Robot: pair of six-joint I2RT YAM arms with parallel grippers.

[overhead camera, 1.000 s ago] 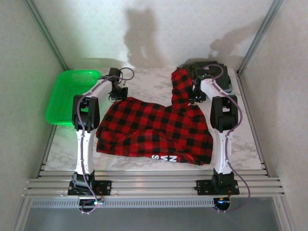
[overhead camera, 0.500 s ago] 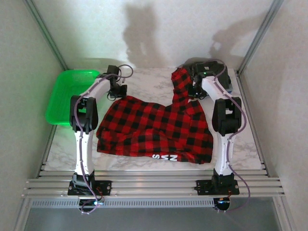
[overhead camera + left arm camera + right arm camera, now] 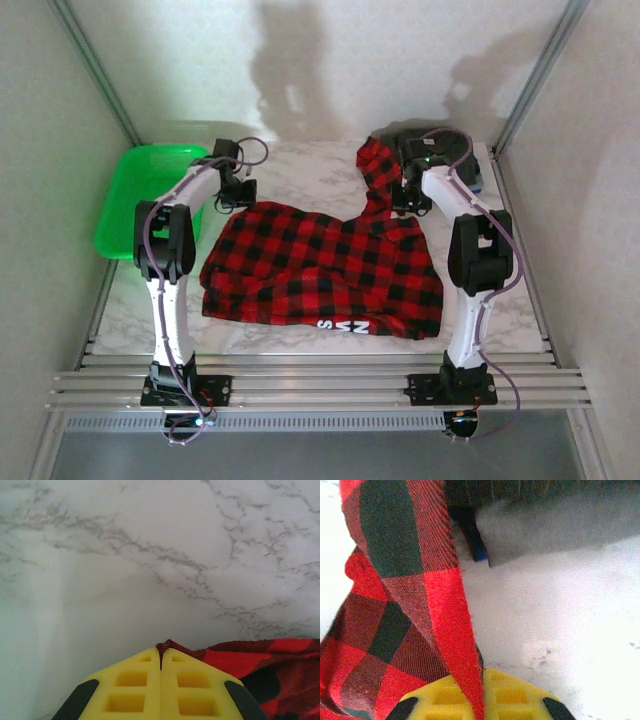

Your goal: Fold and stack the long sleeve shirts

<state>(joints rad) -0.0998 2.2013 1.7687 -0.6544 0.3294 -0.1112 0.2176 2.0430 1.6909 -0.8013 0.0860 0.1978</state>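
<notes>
Shirt folding, early stage. Plaid shirt lies spread and rumpled at the centre of the table, one sleeve reaching toward 1 o'clock. Left gripper, at 11 o'clock, is pinched together on a corner of the cloth. Right gripper, at 1 o'clock, is clamped on the sleeve. Folded grey shirt over a blue garment sits at 1 o'clock, apparently finished. Judged remaining: folding the plaid shirt and stacking it there.
</notes>
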